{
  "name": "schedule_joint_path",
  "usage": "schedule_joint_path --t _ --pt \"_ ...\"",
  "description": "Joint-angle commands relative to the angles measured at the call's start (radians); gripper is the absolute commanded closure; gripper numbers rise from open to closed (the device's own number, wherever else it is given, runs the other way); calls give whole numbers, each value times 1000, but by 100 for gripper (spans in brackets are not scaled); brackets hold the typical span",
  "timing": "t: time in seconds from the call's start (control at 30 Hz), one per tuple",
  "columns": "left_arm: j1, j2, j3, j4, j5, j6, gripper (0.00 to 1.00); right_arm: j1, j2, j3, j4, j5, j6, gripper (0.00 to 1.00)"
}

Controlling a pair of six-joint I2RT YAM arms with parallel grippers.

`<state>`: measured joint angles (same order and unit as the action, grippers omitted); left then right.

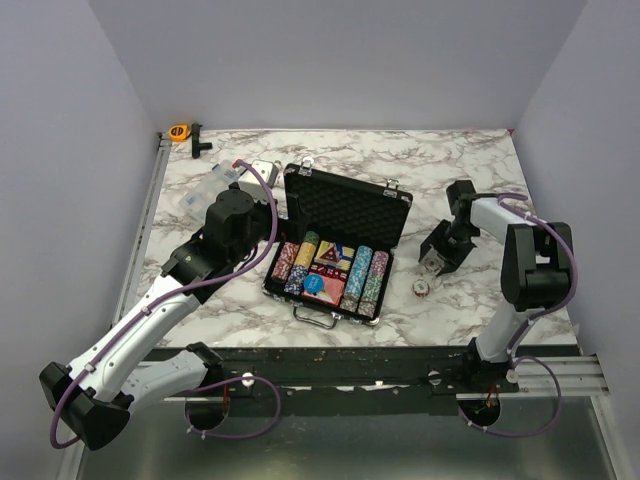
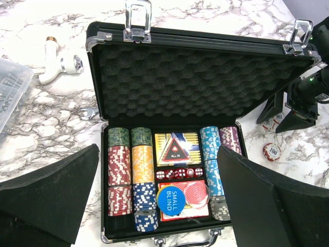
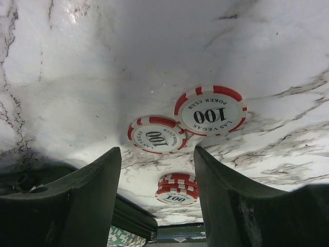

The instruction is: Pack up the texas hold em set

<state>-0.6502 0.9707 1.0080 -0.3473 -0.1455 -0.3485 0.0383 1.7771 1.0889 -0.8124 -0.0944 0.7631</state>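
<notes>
From above, the open briefcase (image 1: 345,210) sits in the middle of the desk (image 1: 470,170). The loose chips (image 1: 422,288) lie just off its right side, at the tips of the right gripper (image 1: 438,258), so the right arm is much the nearer. In the left wrist view, the left gripper (image 2: 158,149) has its jaws spread wide and empty above the briefcase's chip rows (image 2: 121,170). In the right wrist view, the right gripper (image 3: 157,152) has its jaws apart on nothing; two loose chips lie flat just past the fingertips, and a short stack (image 3: 177,189) shows in the gap, on the briefcase side.
</notes>
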Motion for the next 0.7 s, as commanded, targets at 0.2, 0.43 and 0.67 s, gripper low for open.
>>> schedule_joint_path --t 0.2,0.43,0.67 --pt "-4 8 36 -20 -12 8 2 -8 86 114 -38 161 -28 41" --pt "-4 11 38 -20 -14 8 3 -8 120 105 -27 108 -42 43" --pt "-3 11 38 -19 -9 8 3 2 126 88 -24 111 -48 44"
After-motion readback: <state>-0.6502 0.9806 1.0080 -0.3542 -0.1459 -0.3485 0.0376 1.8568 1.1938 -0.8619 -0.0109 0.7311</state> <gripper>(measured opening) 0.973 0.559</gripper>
